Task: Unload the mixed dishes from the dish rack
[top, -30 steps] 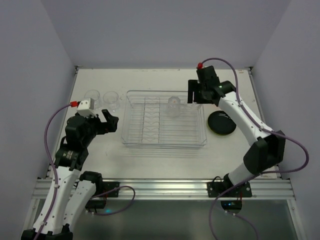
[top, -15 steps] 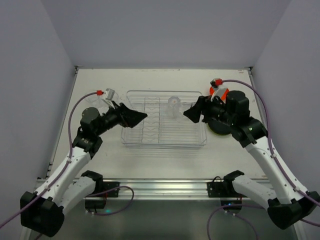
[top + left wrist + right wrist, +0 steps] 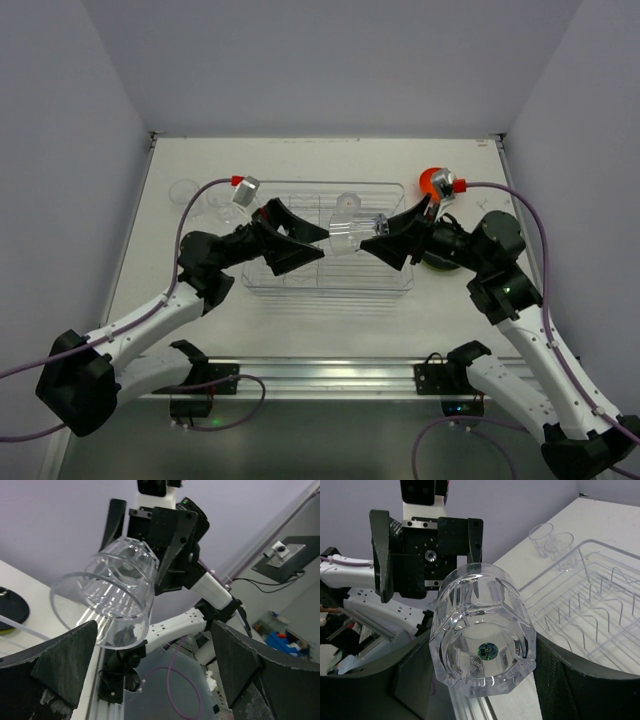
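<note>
My right gripper (image 3: pixel 368 243) is shut on a clear tumbler (image 3: pixel 348 235) and holds it on its side above the dish rack (image 3: pixel 392 286). In the right wrist view the tumbler's base (image 3: pixel 485 652) faces the camera between my fingers (image 3: pixel 555 675). My left gripper (image 3: pixel 318 243) is open and faces the tumbler's mouth (image 3: pixel 107 597), its fingers (image 3: pixel 65 662) spread wide and not touching it. Another tumbler (image 3: pixel 347 203) stands in the rack. Two tumblers (image 3: pixel 185 190) stand on the table at the far left. The orange-red bowl (image 3: pixel 431 182) and black plate (image 3: pixel 438 262) lie right of the rack. The yellow-green plate shows at its edge under the black plate.
The rack's ridged wire dividers (image 3: pixel 600 592) run under my left gripper. The two table tumblers (image 3: pixel 551 539) stand just beyond the rack's far left corner. My right arm covers most of the black plate. Walls close the table at the back and both sides.
Both arms have swung in over the rack until the grippers face each other. A tumbler now lies sideways in my right gripper. The left gripper stays open.
</note>
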